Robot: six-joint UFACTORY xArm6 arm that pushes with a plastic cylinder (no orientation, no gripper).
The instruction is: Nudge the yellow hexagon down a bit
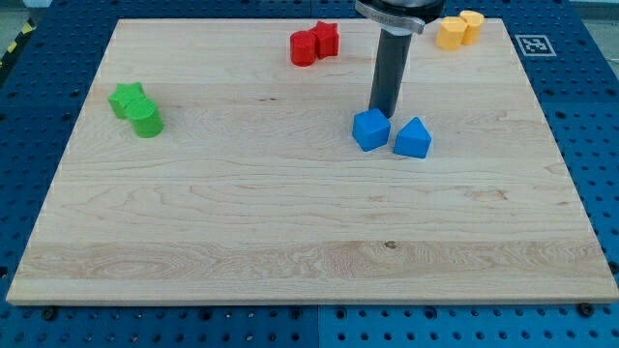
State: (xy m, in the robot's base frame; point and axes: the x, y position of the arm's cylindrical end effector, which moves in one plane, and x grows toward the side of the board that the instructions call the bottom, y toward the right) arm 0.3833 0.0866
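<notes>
The yellow hexagon (451, 33) lies near the view's top right of the wooden board (290, 222). A second yellow block (471, 24) touches it on its upper right. My tip (381, 109) stands near the board's middle, just above a blue cube (370, 130) and touching or almost touching its top edge. The tip is well below and to the left of the yellow hexagon. A blue block with a pointed top (413, 138) sits right of the blue cube.
A red cylinder-like block (304, 48) and a red star-like block (325, 39) sit together at the view's top centre. A green star-like block (128, 100) and a green cylinder-like block (146, 120) sit at the left. A marker tag (532, 43) lies off the board's top right corner.
</notes>
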